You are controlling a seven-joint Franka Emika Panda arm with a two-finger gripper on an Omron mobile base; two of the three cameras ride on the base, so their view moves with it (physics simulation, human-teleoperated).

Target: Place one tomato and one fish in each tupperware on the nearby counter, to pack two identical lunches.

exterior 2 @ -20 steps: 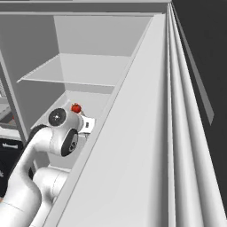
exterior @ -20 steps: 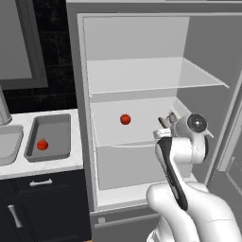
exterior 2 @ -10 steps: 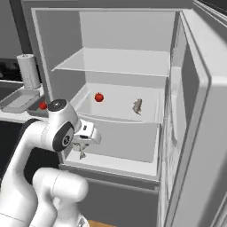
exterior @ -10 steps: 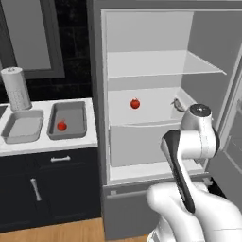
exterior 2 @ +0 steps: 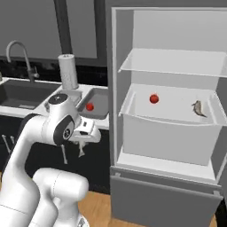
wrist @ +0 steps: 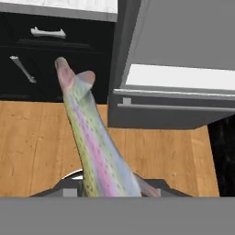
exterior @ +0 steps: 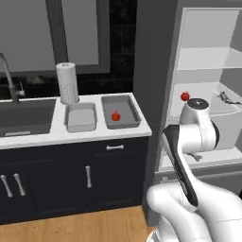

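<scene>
Fingers (exterior 2: 81, 146) closed on a fish (wrist: 94, 147), gripped at one end; the body runs lengthwise away from the hand and, in the right base view, hangs roughly straight down below the wrist (exterior 2: 81, 151), tail end lowest. Hand sits in front of the navy cabinet face, below the desk (exterior: 101, 133) edge and just left of the open fridge (exterior 2: 168, 133). Key relation for the next move: both tupperware lie up and to the left of the fingers, on the desk between the sink (exterior: 26, 116) and the fridge. Darker tray (exterior: 120, 101) is the nearer one, right beside the fridge, and it holds a tomato (exterior: 116, 116) but no fish that I can see; lighter tray (exterior: 80, 117) is just past it, looks empty, paper towel roll (exterior: 67, 83) behind it. My read: the fish needs lifting above the rim, then laying along a tray's long axis so the dangling tail clears the desk edge. A second tomato (exterior 2: 154, 98) and a second fish (exterior 2: 197, 108) sit in the fridge drawer (exterior 2: 164, 133), well apart from the hand.
</scene>
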